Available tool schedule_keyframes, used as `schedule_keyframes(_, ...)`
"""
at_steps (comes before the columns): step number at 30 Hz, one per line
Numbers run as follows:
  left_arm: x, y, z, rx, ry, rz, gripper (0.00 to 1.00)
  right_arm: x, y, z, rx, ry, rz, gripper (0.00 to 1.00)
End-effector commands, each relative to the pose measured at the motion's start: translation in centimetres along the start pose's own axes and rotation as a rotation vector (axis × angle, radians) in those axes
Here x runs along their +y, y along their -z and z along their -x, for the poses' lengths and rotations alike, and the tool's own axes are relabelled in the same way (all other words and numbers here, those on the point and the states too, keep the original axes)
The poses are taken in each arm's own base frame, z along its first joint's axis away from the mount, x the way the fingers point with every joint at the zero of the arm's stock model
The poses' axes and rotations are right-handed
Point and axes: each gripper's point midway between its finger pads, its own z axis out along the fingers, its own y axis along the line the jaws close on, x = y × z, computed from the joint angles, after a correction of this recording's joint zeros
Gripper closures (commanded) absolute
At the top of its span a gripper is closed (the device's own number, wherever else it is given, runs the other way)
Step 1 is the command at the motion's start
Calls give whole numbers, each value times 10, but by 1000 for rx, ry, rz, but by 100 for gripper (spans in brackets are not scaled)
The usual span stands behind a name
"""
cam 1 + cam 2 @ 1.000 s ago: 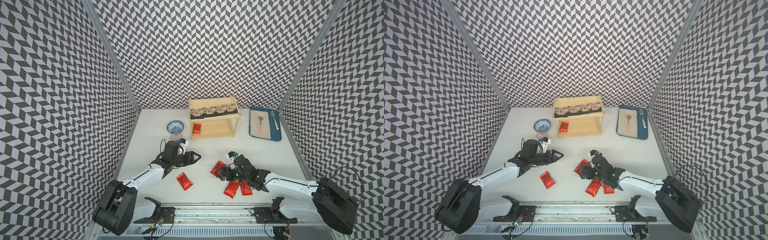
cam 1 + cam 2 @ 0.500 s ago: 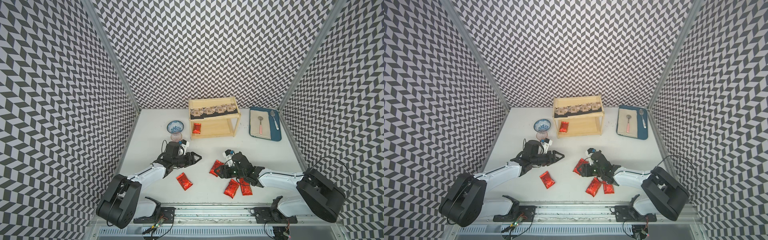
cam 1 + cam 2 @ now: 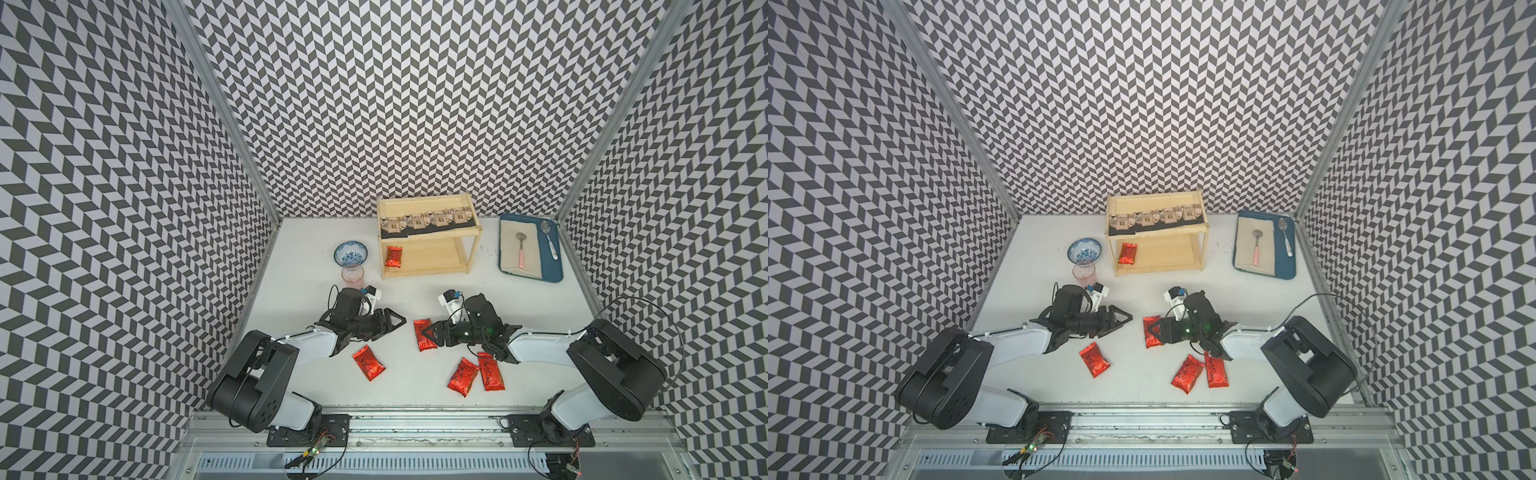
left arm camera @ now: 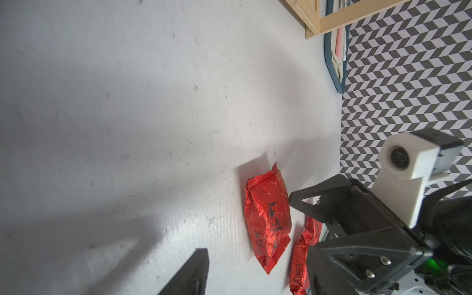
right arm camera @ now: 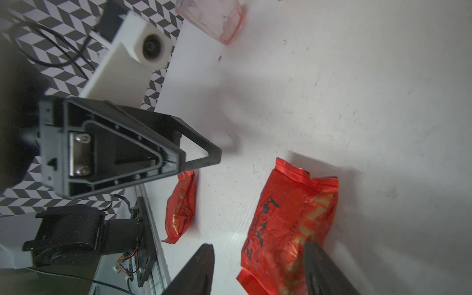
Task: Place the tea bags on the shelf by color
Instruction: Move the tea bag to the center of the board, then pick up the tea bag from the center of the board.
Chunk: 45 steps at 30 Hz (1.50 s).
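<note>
The pale wood shelf [image 3: 469, 266] stands at the back, with several black tea bags [image 3: 428, 220] on its top board and one red tea bag [image 3: 393, 256] on the lower board. Several red tea bags lie on the table. My right gripper [image 3: 428, 334] is low and open astride one red pouch [image 5: 288, 219]. One finger [image 5: 324, 268] touches the foil, the other [image 5: 196, 268] stands clear of it. My left gripper [image 3: 399, 321] hovers open and empty just left of that pouch. Another red pouch [image 3: 368, 362] lies in front of the left gripper, and two more [image 3: 462, 377] lie beside the right arm.
A blue patterned bowl [image 3: 351, 254] and a pink glass [image 3: 353, 275] stand left of the shelf, close behind my left wrist. A blue tray [image 3: 552, 257] with a cloth and spoons lies at the back right. Patterned walls close in three sides.
My right gripper has moved left over the red pouch and its jaws have narrowed around it. The left gripper has hardly moved.
</note>
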Motion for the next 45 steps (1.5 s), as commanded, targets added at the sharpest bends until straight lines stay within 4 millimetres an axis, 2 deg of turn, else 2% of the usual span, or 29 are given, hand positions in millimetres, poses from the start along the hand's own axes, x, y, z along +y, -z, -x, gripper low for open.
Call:
schedule_keyframes(1, -3, -3, 4, -11, -21, -18, 35, 19, 0, 22, -51, 81, 83, 40)
schedule_keyframes(5, -1, -9, 9, -19, -25, -15, 36, 20, -1, 28, -49, 77, 114, 43)
schedule_keyframes(9, 2, -14, 8, -9, -21, -21, 38, 32, 14, 36, -100, 92, 127, 50)
schedule_keyframes(14, -3, -22, 16, -9, -32, -43, 38, 28, 27, 18, -99, 94, 120, 59)
schedule_keyframes(19, -13, -37, 28, -19, -48, -71, 38, 24, 26, 0, -63, 79, 136, 60)
schedule_keyframes(24, -1, -49, 31, -16, -30, -45, 39, 15, 19, -9, -30, 79, 128, 61)
schedule_keyframes(30, 13, -56, 22, 4, -22, -23, 40, 5, 16, -15, -20, 72, 115, 61)
schedule_keyframes(42, 5, -59, -1, 52, -57, -46, 55, -6, 11, -17, -18, 52, 96, 62)
schedule_keyframes(45, 8, -58, -3, 52, -57, -37, 65, -9, 12, -17, -18, 47, 98, 62)
